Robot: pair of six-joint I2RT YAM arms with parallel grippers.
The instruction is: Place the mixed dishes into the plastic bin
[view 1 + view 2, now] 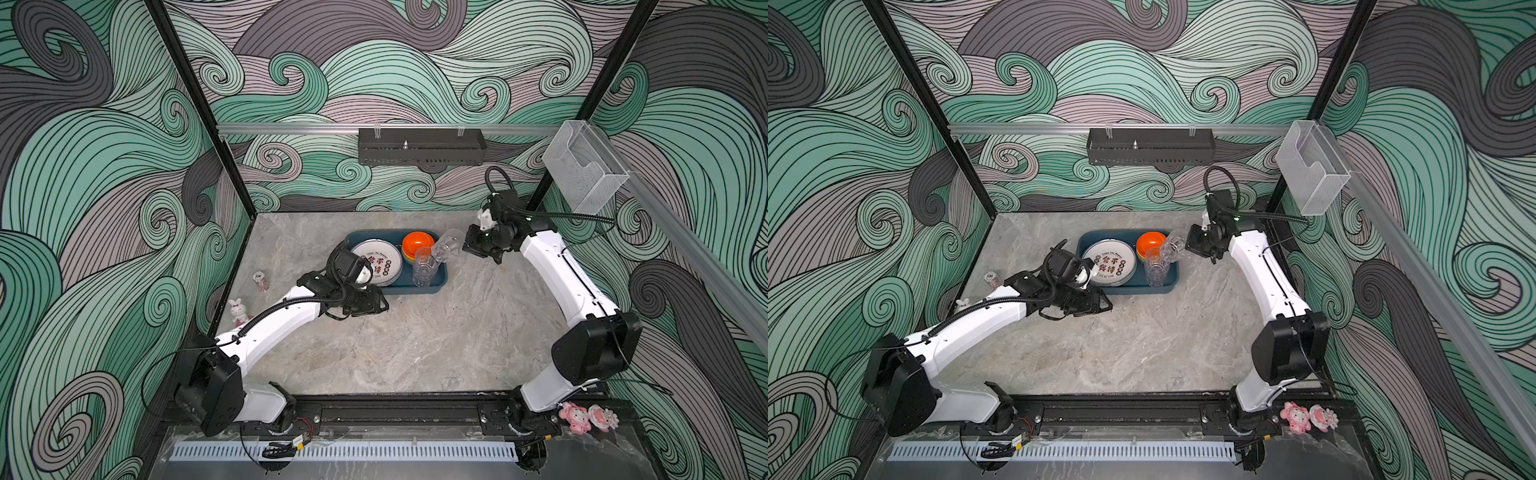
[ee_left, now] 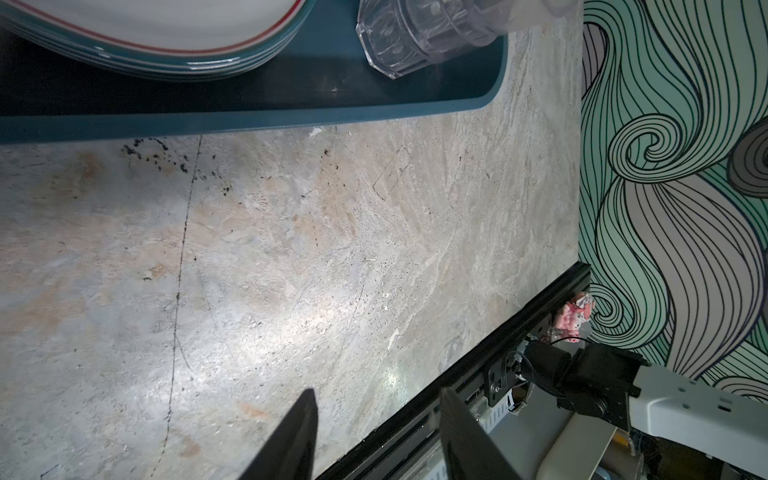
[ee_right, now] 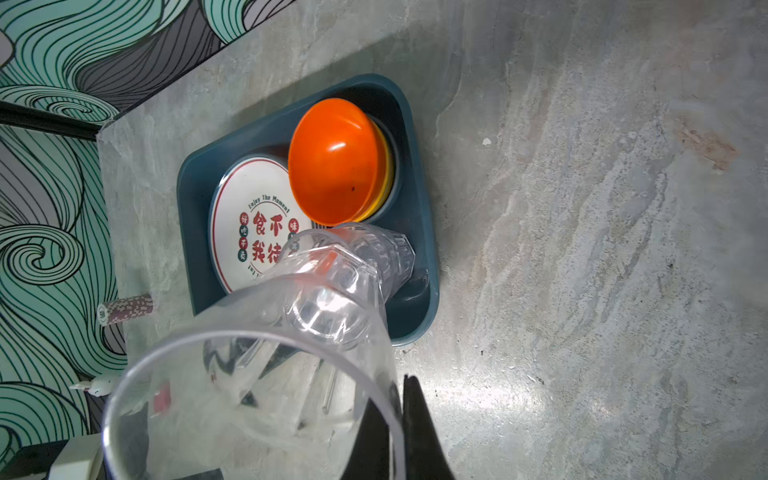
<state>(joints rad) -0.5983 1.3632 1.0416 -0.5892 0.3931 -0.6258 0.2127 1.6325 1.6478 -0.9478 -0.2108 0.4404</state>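
Right pincer [image 1: 466, 245] is clamped on the rim of a clear tumbler [image 1: 447, 246], holding it tipped sideways over the right end of the plastic bin [image 1: 415, 288], just above a second tumbler [image 1: 424, 270] standing inside by the bowls [image 1: 417, 244] and plates [image 1: 376, 259]. That arm reaches in from the right with its pincer pointing mostly downward. Left pincer [image 1: 382, 306] hovers half open and empty over the table [image 1: 415, 345], just in front of the bin.

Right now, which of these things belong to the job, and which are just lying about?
Job: bin, plates, bowls, standing glass, tilted glass in right end effector.
Lying about: rabbit figurine, chip stack, pink toys, clear box, black tray.
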